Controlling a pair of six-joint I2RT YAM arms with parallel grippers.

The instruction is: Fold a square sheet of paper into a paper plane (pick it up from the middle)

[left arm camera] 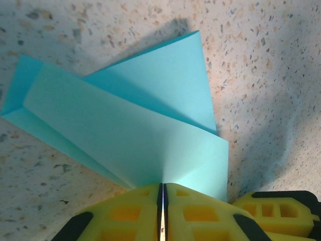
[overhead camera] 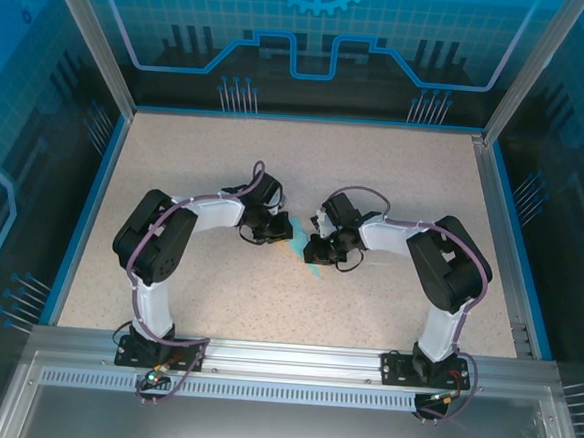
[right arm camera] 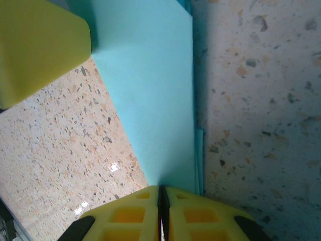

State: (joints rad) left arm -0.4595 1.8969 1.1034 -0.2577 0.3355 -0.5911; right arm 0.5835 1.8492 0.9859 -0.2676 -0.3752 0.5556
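One sheet of paper [overhead camera: 308, 270], two arms, two grippers, one table [overhead camera: 226, 154].
The single folded cyan sheet sits between the tips of the left gripper [left arm camera: 162, 187] and the right gripper [right arm camera: 161, 190]. Each gripper has two yellow fingers [left arm camera: 125, 213], four in all. A third yellow finger, the other gripper's, shows beside each pair. One left arm [overhead camera: 160, 240] and one right arm [overhead camera: 449, 260] stand over the one speckled table.

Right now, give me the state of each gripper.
Left gripper: closed, pinching the folded cyan sheet of paper.
Right gripper: closed, pinching the same sheet.
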